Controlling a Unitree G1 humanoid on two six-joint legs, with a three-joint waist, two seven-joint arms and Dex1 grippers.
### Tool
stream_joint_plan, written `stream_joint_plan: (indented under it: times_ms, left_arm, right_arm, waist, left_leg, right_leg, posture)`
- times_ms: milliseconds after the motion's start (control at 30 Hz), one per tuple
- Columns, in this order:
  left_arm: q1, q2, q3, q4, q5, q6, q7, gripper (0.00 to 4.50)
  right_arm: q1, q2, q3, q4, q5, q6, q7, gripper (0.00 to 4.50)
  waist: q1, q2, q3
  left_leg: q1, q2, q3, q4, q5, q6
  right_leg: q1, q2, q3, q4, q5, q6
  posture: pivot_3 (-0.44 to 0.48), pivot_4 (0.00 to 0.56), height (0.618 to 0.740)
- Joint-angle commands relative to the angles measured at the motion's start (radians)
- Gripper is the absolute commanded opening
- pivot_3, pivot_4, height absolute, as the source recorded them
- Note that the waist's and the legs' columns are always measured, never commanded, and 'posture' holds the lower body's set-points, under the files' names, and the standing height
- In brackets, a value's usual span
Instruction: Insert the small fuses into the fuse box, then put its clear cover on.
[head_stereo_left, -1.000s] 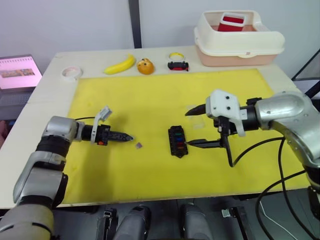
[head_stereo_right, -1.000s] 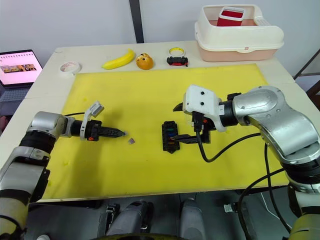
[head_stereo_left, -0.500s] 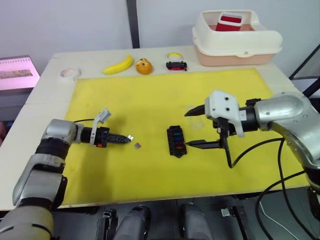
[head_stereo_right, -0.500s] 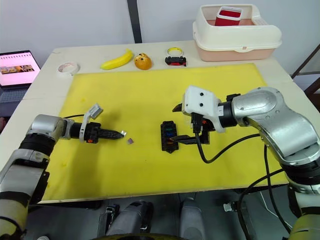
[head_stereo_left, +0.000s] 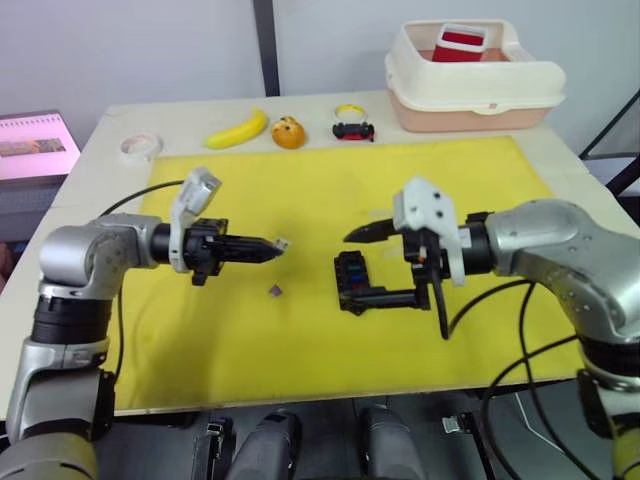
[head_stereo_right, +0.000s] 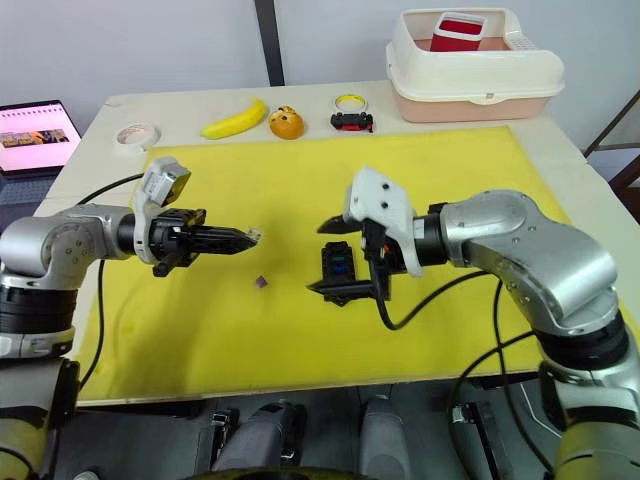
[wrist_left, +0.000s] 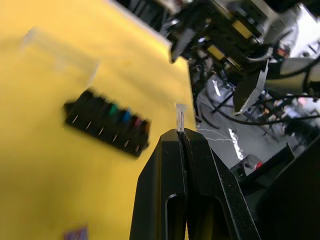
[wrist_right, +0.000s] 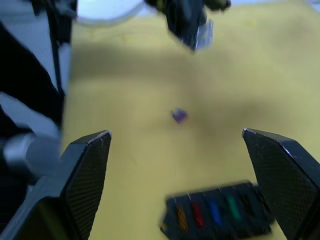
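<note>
Left gripper (head_stereo_left: 281, 243) raised above the yellow mat (head_stereo_left: 300, 180), fingers pressed together on a pale, near-clear small fuse (wrist_left: 180, 117) that sticks out past the tips. Right gripper (head_stereo_left: 352, 266) fingers spread wide apart, one above the fuse box (head_stereo_left: 352, 281) on its far side, the other low along its near side; whether either touches the box is not clear. Fuse box lies flat near mat centre, several coloured fuses (wrist_right: 215, 213) already seated in its slots: orange, red, blue, green showing in the right wrist view. A purple fuse (head_stereo_left: 275, 291) lies loose on the mat, between the two grippers and nearer the robot than the left fingertips, apart from the box. Clear cover (wrist_left: 60, 52) lies on the mat just beyond the box, apart from it. Past the mat's far edge on the table (head_stereo_left: 110, 120): tape roll (head_stereo_left: 142, 146), banana (head_stereo_left: 238, 129), orange toy (head_stereo_left: 290, 132), black-and-red toy car (head_stereo_left: 355, 130), yellow ring (head_stereo_left: 349, 111), cream tub (head_stereo_left: 470, 80) holding a red container (head_stereo_left: 460, 44). Laptop (head_stereo_left: 35, 150) at far left.
</note>
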Motion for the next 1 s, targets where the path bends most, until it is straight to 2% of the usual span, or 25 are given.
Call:
stream_joint_plan:
  times_ms: [33,200,367,467,500,933,1000]
  left_arm:
    - [0.001,-0.041,0.036,-0.102,-0.052,-0.059,0.064,0.03]
    - [0.005,-0.065,0.023,-0.147,-0.079,-0.113,0.091,0.03]
    - [-0.005,-0.073,0.006,-0.158,-0.098,-0.140,0.104,0.03]
    - [-0.007,-0.073,-0.007,-0.155,-0.099,-0.159,0.106,0.00]
    - [-0.007,-0.073,-0.012,-0.155,-0.097,-0.166,0.106,0.00]
    - [-0.007,-0.068,-0.047,-0.154,-0.100,-0.201,0.114,0.00]
    - [-0.007,-0.067,-0.047,-0.156,-0.104,-0.200,0.116,0.00]
  right_arm:
    - [-0.048,0.060,-0.124,0.047,0.132,0.152,-0.101,4.50]
    - [-0.083,0.152,-0.243,0.120,0.278,0.316,-0.221,4.50]
    - [-0.099,0.217,-0.298,0.145,0.376,0.410,-0.316,4.50]
    - [-0.109,0.243,-0.314,0.153,0.419,0.435,-0.363,3.61]
    - [-0.110,0.249,-0.311,0.152,0.431,0.444,-0.377,3.17]
    - [-0.114,0.264,-0.288,0.173,0.542,0.435,-0.486,3.17]
    - [-0.115,0.258,-0.285,0.178,0.558,0.429,-0.494,2.66]
  waist:
    - [0.003,0.000,0.000]
    - [0.002,0.000,0.000]
    - [-0.001,0.000,0.000]
    - [-0.001,0.000,0.000]
    - [-0.001,0.000,0.000]
    - [-0.002,0.000,0.000]
    - [-0.002,0.000,0.000]
  left_leg:
    - [0.000,0.000,0.000,0.000,0.000,0.000]
    - [0.000,0.000,0.000,0.000,0.000,0.000]
    - [0.000,0.000,0.000,-0.001,0.000,0.000]
    - [0.000,0.000,0.000,0.000,0.000,0.000]
    - [0.000,0.000,0.000,0.000,0.000,0.000]
    - [0.000,0.000,0.000,0.000,0.000,0.000]
    - [0.000,0.000,0.000,0.000,0.000,0.000]
  right_leg:
    - [0.000,0.000,0.000,0.000,0.000,0.000]
    - [0.001,0.000,0.000,-0.001,0.000,-0.001]
    - [0.000,0.000,0.000,-0.001,0.000,-0.001]
    - [0.000,0.000,0.000,-0.001,0.000,-0.001]
    - [0.000,0.000,0.000,-0.001,0.000,-0.001]
    - [0.000,0.000,0.000,-0.001,0.000,-0.001]
    - [0.000,0.000,0.000,-0.001,0.000,-0.001]
  posture:
    - [0.000,0.150,0.740]
    - [0.000,0.150,0.740]
    - [0.000,0.150,0.740]
    - [0.000,0.150,0.740]
    - [0.000,0.150,0.740]
    - [0.000,0.150,0.740]
    - [0.000,0.150,0.740]
